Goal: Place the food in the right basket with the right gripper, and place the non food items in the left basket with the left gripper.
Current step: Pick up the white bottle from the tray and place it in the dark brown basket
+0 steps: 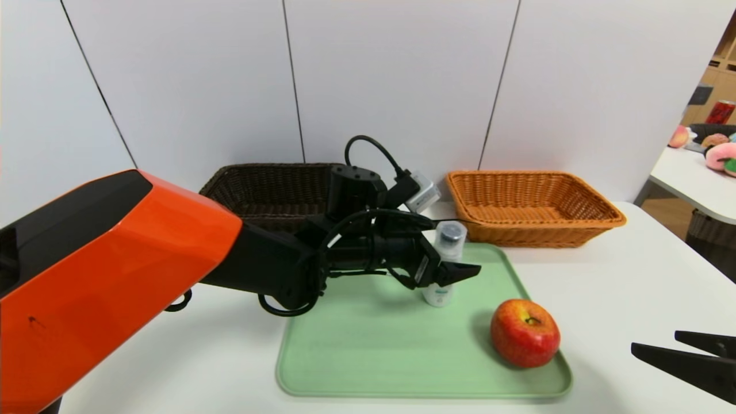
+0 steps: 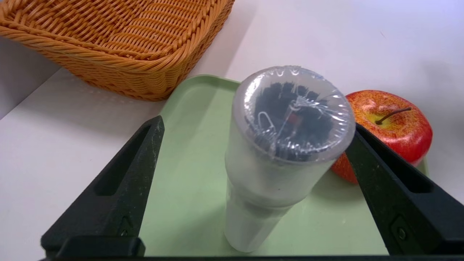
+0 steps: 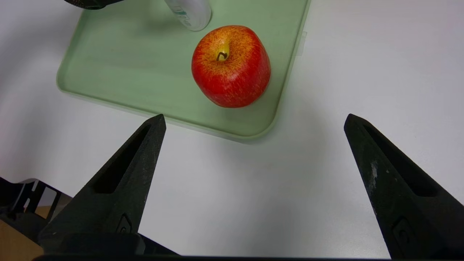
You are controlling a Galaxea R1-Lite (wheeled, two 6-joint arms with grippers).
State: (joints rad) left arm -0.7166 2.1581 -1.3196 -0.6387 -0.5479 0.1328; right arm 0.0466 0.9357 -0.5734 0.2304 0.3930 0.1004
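The dark brown basket (image 1: 270, 190) sits at the far left. The left gripper (image 1: 445, 265), fingers spread, straddles the upright white bottle (image 1: 444, 261) on the green tray (image 1: 374, 356). The apple (image 1: 524, 332) lies near the tray's right corner. The right gripper (image 1: 661, 345) hovers spread, beyond the tray. The orange-tan basket (image 1: 532, 204) is behind.

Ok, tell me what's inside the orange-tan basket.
The orange-tan basket looks empty: only bare weave shows across its floor in the head view. The strip behind its near wall is hidden. The apple and white bottle sit on the green tray.
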